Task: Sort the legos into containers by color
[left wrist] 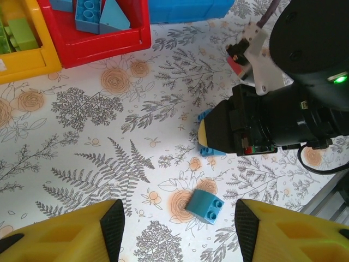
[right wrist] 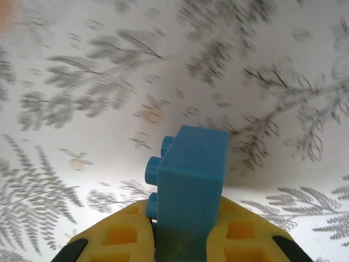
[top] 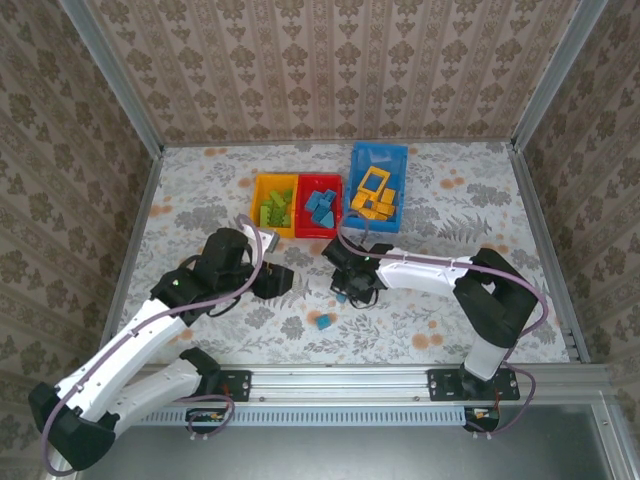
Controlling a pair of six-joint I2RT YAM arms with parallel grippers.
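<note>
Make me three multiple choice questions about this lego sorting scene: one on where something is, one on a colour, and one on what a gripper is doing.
1. The green plastic bricks lie in the open rectangular plastic bin that is:
A. yellow-orange
B. red
C. blue

2. The small plastic brick between the fingers of the right gripper is:
A. green
B. blue
C. yellow-orange

3. The left gripper is:
A. shut on a brick
B. shut on nothing
C. open, with nothing between its fingers

Answers:
1. A, since the top view shows the green pieces inside the yellow-orange bin.
2. B, since the right wrist view shows a blue brick between the yellow fingers.
3. C, since the left wrist view shows its two fingers standing wide apart with nothing gripped.
</note>
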